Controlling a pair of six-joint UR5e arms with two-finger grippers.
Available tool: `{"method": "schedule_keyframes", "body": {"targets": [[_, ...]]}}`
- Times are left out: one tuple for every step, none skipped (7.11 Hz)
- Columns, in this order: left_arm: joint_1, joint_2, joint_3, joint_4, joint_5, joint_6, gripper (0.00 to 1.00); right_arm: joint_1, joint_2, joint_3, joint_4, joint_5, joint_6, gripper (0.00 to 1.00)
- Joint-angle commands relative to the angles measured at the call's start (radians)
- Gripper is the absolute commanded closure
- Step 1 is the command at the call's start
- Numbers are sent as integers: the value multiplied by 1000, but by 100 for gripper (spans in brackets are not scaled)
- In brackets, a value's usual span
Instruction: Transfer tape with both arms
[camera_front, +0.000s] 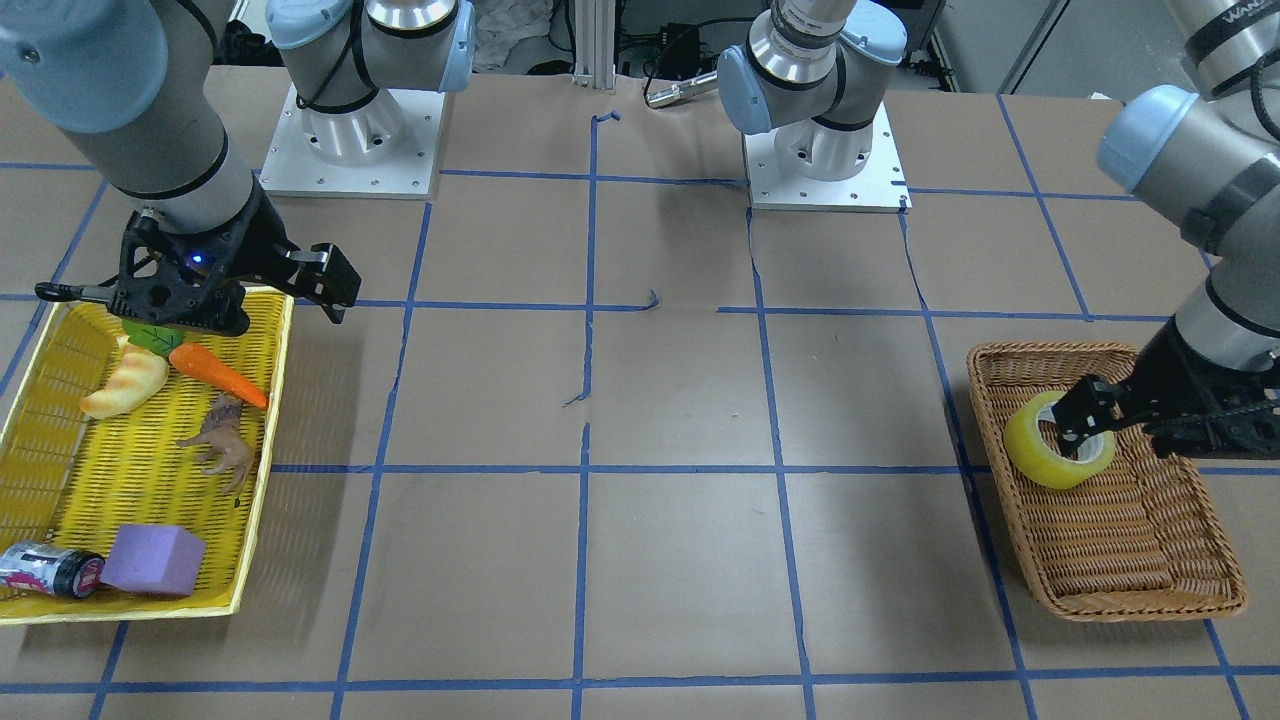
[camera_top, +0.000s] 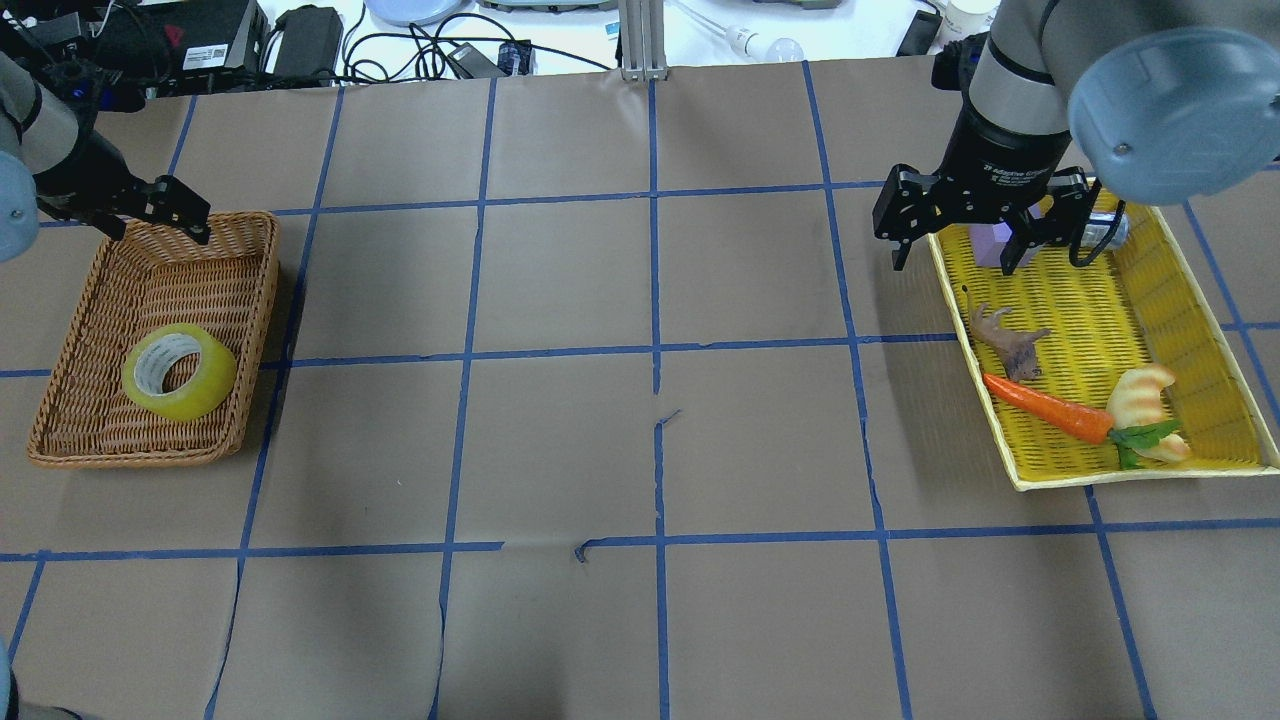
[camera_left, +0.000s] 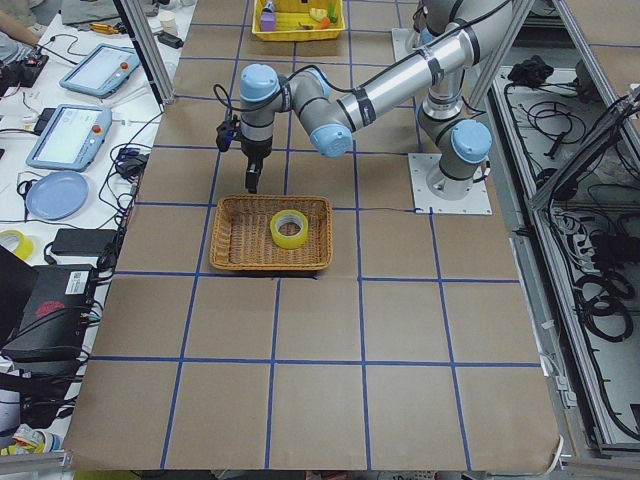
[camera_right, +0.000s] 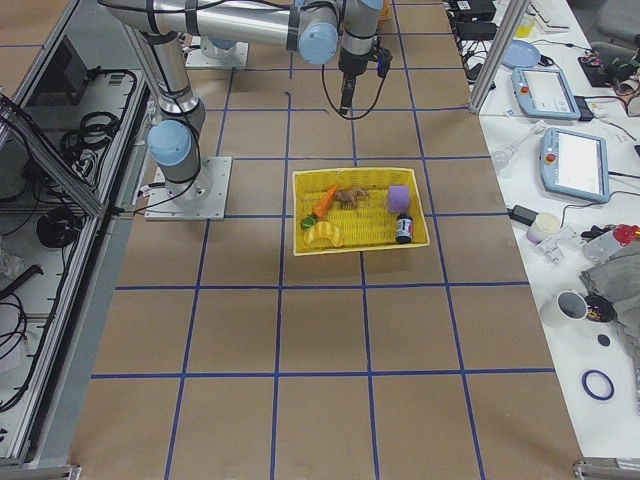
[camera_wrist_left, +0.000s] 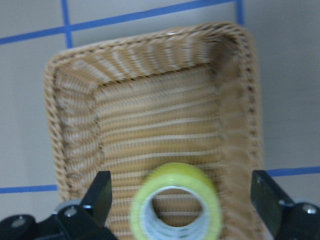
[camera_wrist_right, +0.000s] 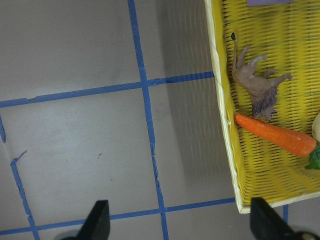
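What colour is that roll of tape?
Translucent yellow, whitish core; the tape shows best in the overhead view.

Grey metal left arm (camera_front: 1180, 175) and right arm (camera_front: 130, 130): light-blue joint caps, black bands, white lettering. Black two-finger left claw (camera_wrist_left: 182, 200) and right claw (camera_top: 955, 250). Blue light on right wrist. White screwed base plates (camera_front: 290, 165).

We log a translucent yellow tape (camera_top: 179, 372) with whitish core, a tan woven basket (camera_top: 130, 458), a yellow woven tray (camera_top: 1140, 476), an orange carrot (camera_top: 1045, 407), a purple block (camera_front: 153, 560), a brown table (camera_top: 560, 280) gridded blue.
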Motion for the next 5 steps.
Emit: {"method": "schedule_keyframes", "body": {"targets": [[-121, 90, 7, -167, -6, -229, 0, 0, 0, 0, 0, 1, 3, 0], [-182, 134, 7, -242, -7, -307, 0, 0, 0, 0, 0, 1, 3, 0], [-230, 165, 8, -320, -7, -343, 0, 0, 0, 0, 0, 1, 3, 0], [-273, 192, 21, -394, -7, -367, 0, 0, 0, 0, 0, 1, 4, 0], [-310, 200, 51, -463, -7, -427, 0, -2, -2, -11, 0, 6, 0, 0]]}}
